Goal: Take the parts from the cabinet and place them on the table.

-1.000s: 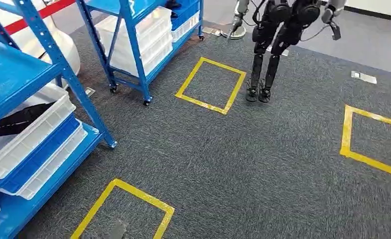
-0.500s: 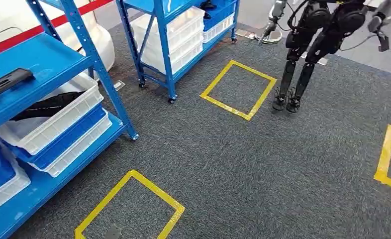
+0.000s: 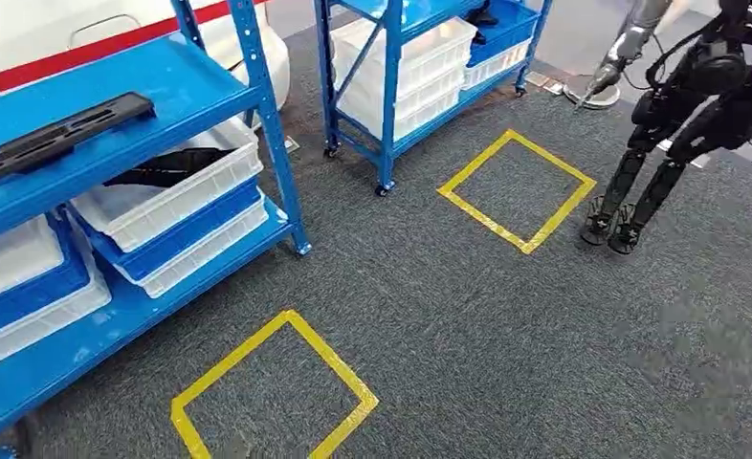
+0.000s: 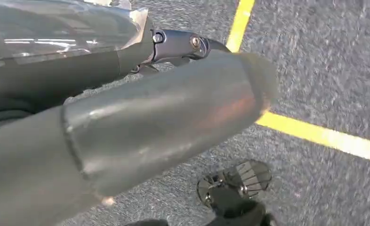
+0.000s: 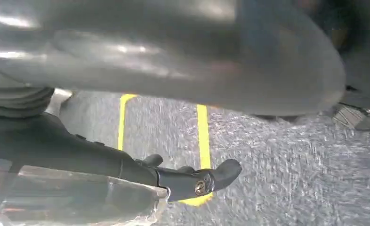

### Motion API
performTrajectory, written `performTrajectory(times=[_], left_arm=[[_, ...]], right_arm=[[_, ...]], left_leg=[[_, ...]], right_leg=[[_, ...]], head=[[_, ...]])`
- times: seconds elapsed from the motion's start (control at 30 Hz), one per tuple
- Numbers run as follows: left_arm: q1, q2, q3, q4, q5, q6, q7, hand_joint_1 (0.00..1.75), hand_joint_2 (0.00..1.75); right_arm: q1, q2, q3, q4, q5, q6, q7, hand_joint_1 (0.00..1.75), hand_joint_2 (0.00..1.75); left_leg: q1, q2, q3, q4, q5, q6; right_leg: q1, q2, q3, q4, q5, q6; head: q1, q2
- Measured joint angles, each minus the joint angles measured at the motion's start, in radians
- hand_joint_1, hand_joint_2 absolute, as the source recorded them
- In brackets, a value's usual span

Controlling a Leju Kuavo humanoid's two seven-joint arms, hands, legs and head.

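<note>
A long black part (image 3: 61,139) lies on the upper shelf of the blue cabinet rack (image 3: 267,124) at the left of the head view. Another black part (image 3: 166,172) rests in a white bin (image 3: 176,206) one level lower. My left hand (image 4: 164,122) hangs over the grey carpet, its thick thumb apart from a dark finger (image 4: 178,44), with nothing in it. My right hand (image 5: 173,61) hangs the same way above the carpet, a dark finger (image 5: 192,181) stretched out and nothing held.
White and blue bins fill the lower shelves. A second blue rack (image 3: 391,96) stands further back. Yellow tape squares (image 3: 333,356) (image 3: 483,220) mark the carpet. Another humanoid robot (image 3: 678,124) stands at the right.
The whole picture has shifted right, so the camera has turned left. The near rack and its black parts now show more fully and closer.
</note>
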Motion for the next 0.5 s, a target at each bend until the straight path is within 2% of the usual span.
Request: performTrajectory(times=[0.03, 0.07, 0.1, 0.13, 0.17, 0.2, 0.23, 0.27, 0.33, 0.37, 0.4, 0.43, 0.47, 0.5], left_arm=[[0.001, 0.0, -0.003, 0.0, 0.0, 0.0, 0.001, 0.0, 0.0], [0.004, 0.0, -0.005, 0.0, 0.004, 0.001, 0.004, 0.0, 0.0], [0.006, 0.0, -0.005, 0.0, 0.009, 0.001, 0.006, 0.0, 0.0], [0.006, -0.001, -0.005, 0.0, 0.017, 0.002, 0.007, 0.0, 0.0], [0.006, -0.002, -0.005, 0.0, 0.023, 0.005, 0.007, 0.0, 0.0], [0.006, -0.002, -0.005, 0.0, 0.024, 0.006, 0.007, 0.0, 0.0], [0.006, -0.001, -0.005, 0.0, 0.028, 0.011, 0.006, 0.0, 0.0], [0.008, -0.002, -0.004, 0.0, 0.037, 0.018, 0.003, 0.0, 0.0], [0.016, 0.0, 0.002, 0.0, 0.042, 0.028, 0.001, 0.0, 0.0], [0.02, 0.002, 0.004, 0.0, 0.042, 0.032, 0.001, 0.0, 0.0], [0.024, 0.002, 0.004, 0.0, 0.042, 0.037, 0.001, 0.0, 0.0], [0.023, 0.001, 0.005, 0.0, 0.043, 0.038, 0.001, 0.0, 0.0], [0.021, 0.001, 0.006, 0.0, 0.045, 0.039, 0.0, 0.0, 0.0], [0.021, 0.0, 0.009, 0.0, 0.046, 0.04, 0.0, 0.0, 0.0]], right_arm=[[0.002, 0.0, 0.0, 0.0, 0.0, 0.0, 0.0, 0.0, 0.0], [0.004, -0.001, 0.0, 0.0, 0.0, 0.0, 0.0, 0.0, 0.0], [0.003, -0.001, 0.001, 0.0, -0.001, 0.0, 0.003, 0.0, 0.0], [0.002, 0.0, 0.001, 0.0, -0.001, -0.001, 0.005, 0.0, 0.0], [0.001, 0.0, 0.001, 0.0, -0.002, -0.003, 0.009, 0.0, 0.0], [0.003, 0.001, 0.001, 0.0, -0.002, -0.006, 0.011, 0.0, 0.0], [0.005, 0.005, 0.001, 0.005, -0.002, -0.008, 0.012, 0.0, 0.0], [0.004, 0.003, 0.001, 0.005, -0.002, -0.011, 0.014, 0.0, 0.0], [0.002, 0.004, 0.0, 0.005, -0.002, -0.011, 0.015, 0.0, 0.0], [0.003, 0.008, 0.0, 0.005, -0.001, -0.011, 0.015, 0.0, 0.0], [0.002, 0.009, 0.0, 0.005, -0.001, -0.012, 0.016, 0.0, 0.0], [0.002, 0.012, 0.001, 0.005, 0.0, -0.014, 0.016, 0.0, 0.0], [0.004, 0.013, 0.0, 0.005, 0.0, -0.014, 0.017, 0.0, 0.0], [0.005, 0.014, 0.0, 0.005, 0.0, -0.014, 0.018, 0.0, 0.0]], left_leg=[[0.0, -0.016, -0.001, 0.001, 0.0, 0.0], [0.0, -0.029, -0.001, 0.001, 0.0, -0.001], [0.001, -0.044, -0.001, 0.002, 0.001, -0.002], [0.003, -0.058, 0.0, 0.004, 0.001, -0.003], [0.007, -0.076, 0.0, 0.007, 0.0, -0.01], [0.007, -0.086, -0.003, 0.012, -0.003, -0.017], [0.001, -0.099, -0.011, 0.019, -0.003, -0.028], [0.0, -0.104, -0.016, 0.021, -0.002, -0.033], [0.003, -0.118, -0.019, 0.016, 0.006, -0.042], [0.007, -0.125, -0.022, 0.018, 0.006, -0.045], [0.005, -0.074, -0.025, 0.032, -0.006, -0.048], [0.002, -0.024, -0.045, 0.075, -0.035, -0.051], [0.003, -0.004, -0.082, 0.149, -0.076, -0.052], [0.003, 0.001, -0.117, 0.221, -0.109, -0.053]], right_leg=[[-0.001, 0.002, -0.031, 0.061, -0.016, 0.004], [-0.002, 0.002, -0.039, 0.075, -0.012, 0.011], [-0.006, 0.002, -0.025, 0.042, 0.01, 0.022], [-0.011, 0.004, 0.006, -0.026, 0.044, 0.035], [-0.018, 0.017, 0.053, -0.125, 0.088, 0.049], [-0.026, 0.057, 0.083, -0.196, 0.113, 0.059], [-0.019, 0.094, 0.081, -0.204, 0.104, 0.051], [-0.019, 0.074, 0.078, -0.206, 0.109, 0.037], [-0.016, 0.062, 0.085, -0.203, 0.112, 0.028], [-0.022, 0.05, 0.088, -0.205, 0.115, 0.022], [-0.023, 0.039, 0.089, -0.207, 0.117, 0.015], [-0.018, 0.028, 0.09, -0.207, 0.116, 0.005], [-0.013, 0.012, 0.089, -0.207, 0.113, -0.005], [-0.009, -0.002, 0.089, -0.207, 0.112, -0.007]], head=[[0.002, 0.0], [0.001, 0.0], [0.001, 0.0], [0.001, 0.0], [0.0, 0.0], [0.002, 0.0], [0.008, 0.0], [0.006, 0.0], [0.001, 0.0], [0.002, 0.0], [0.001, 0.0], [-0.007, 0.0], [-0.006, 0.0], [-0.006, 0.0]])
